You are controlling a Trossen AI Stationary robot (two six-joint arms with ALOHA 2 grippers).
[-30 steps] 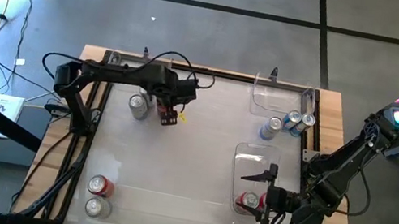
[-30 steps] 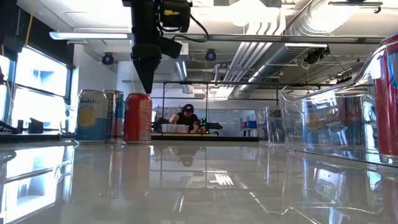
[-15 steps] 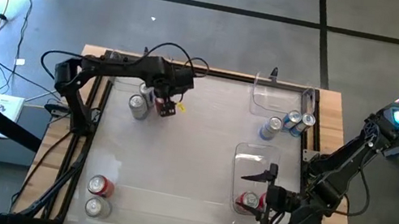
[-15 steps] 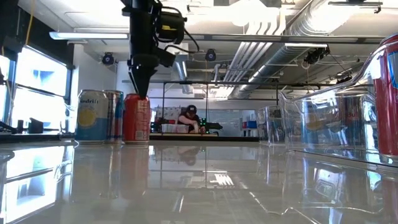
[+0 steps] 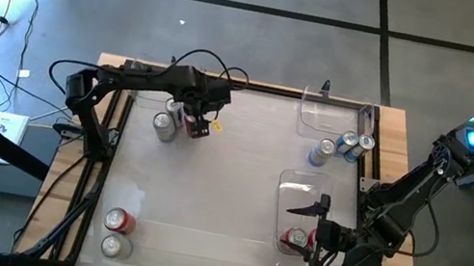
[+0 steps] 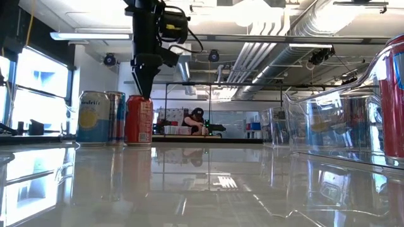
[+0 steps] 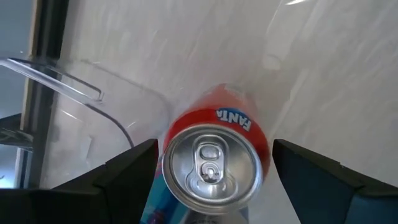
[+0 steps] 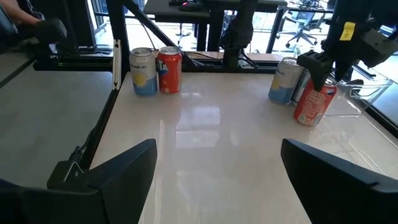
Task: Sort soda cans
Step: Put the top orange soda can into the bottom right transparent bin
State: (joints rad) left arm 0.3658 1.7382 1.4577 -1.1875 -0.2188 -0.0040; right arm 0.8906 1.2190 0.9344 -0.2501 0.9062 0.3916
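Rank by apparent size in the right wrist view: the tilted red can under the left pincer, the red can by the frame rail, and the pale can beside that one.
1. Tilted red can: largest.
2. Pale can and red can: alike; unranked.

Bright, evenly lit indoor scene with strong glare on a glossy white table.

Overhead ceiling lights (image 6: 265, 12) and a bright window (image 6: 16, 88) flood the room; the table (image 6: 202, 183) mirrors them as pale streaks and soft reflections below the left gripper (image 6: 142, 88). That gripper reads as a dark silhouette against the bright ceiling. Directly beneath it, between its fingers, the red can (image 7: 214, 165) is sharp on its silver top, while the table beyond it smears into milky blur. In front of the right gripper (image 8: 214, 180), its own dark fingers (image 8: 118, 168) are soft and out of focus, and a white sheen (image 8: 199, 121) lies on the table ahead. A clear bin (image 6: 341, 126) close to the low camera looks hazy and distorted at the edge.
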